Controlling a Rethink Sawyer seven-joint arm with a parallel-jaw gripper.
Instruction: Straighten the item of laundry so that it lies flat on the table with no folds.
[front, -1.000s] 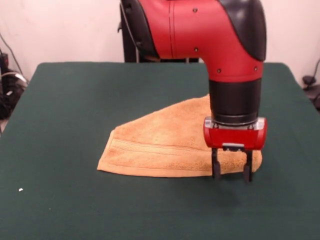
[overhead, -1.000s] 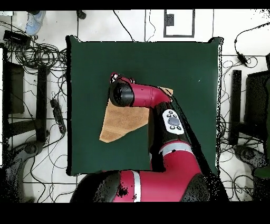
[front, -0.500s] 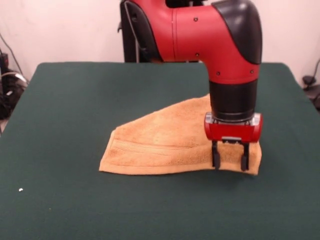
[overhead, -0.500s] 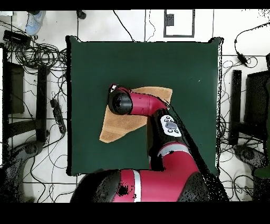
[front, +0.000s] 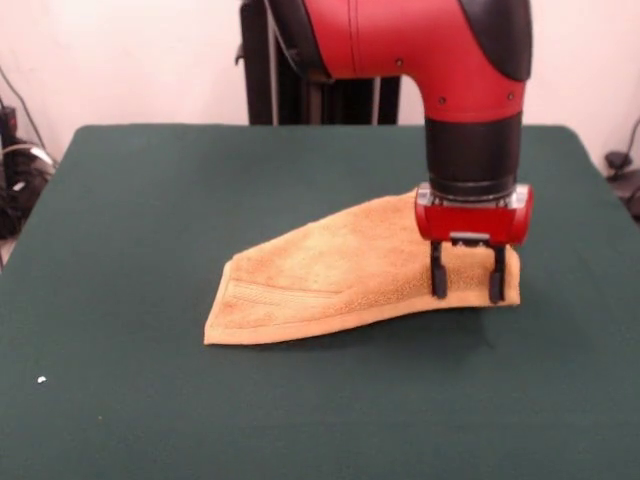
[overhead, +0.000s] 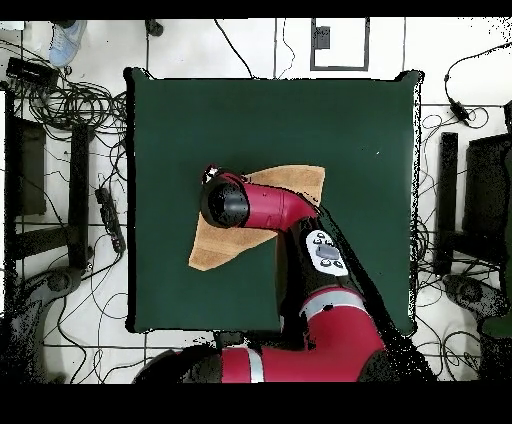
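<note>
The orange-tan towel (front: 345, 283) lies folded into a wedge near the middle of the green table (front: 130, 220), its ribbed band visible only from the front, where the end effector (front: 467, 286) stands with fingers apart over the towel's corner, hidden overhead by the arm (overhead: 262, 203).

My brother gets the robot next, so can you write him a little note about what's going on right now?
Gripper: open, fingers pointing down over the towel's corner at the picture's right in the front view; whether they touch the cloth is unclear.
Towel: mid-table, folded over into a rough triangle, one ribbed band showing.
Done: nothing flattened yet.
Left: grip that corner, pull the fold open, lay it flat.
</note>
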